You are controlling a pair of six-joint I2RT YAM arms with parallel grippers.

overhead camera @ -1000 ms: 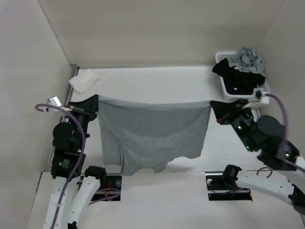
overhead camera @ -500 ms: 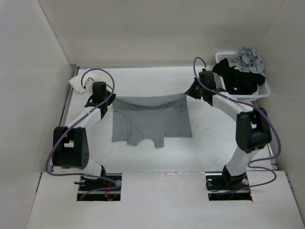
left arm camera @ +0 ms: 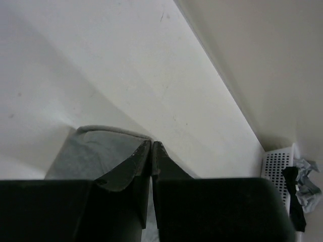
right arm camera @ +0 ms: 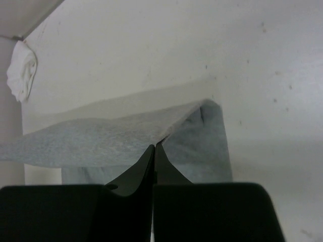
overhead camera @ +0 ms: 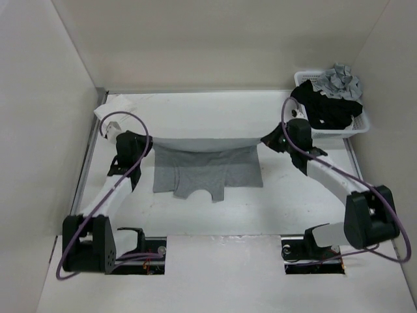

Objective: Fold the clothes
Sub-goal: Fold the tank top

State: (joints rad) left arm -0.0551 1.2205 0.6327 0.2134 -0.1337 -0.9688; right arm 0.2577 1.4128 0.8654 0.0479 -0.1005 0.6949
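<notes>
White walls are closing in a white table (overhead camera: 195, 111) on three sides, and I am looking down at it from the near edge, over the two arm bases. A grey tank top (overhead camera: 205, 173) is lying a little left of the table's middle, with its near part spread flat on the surface and its scooped edge pointing toward 6 o'clock. Its far edge is being lifted and stretched into a taut pale band running from 9 o'clock to 3 o'clock between the two arms.

The left gripper (overhead camera: 148, 140) is pinching the band's 9 o'clock end. In its own wrist view the fingers (left arm camera: 152, 146) are pressing together, with the grey fabric (left arm camera: 86, 154) bunching just beside them. The right gripper (overhead camera: 266, 139) is clamping the 3 o'clock end. Its wrist camera is showing the jaws (right arm camera: 154, 147) closed on the folded edge of the cloth (right arm camera: 91, 141), which is stretching away from them above the table.

A white basket (overhead camera: 361, 120) is sitting at about 2 o'clock against the far right corner, holding a black garment (overhead camera: 326, 104) and a crumpled grey-patterned piece. A small white cloth (overhead camera: 112, 107) is lying at about 10 o'clock by the left wall, well apart from the tank top.
</notes>
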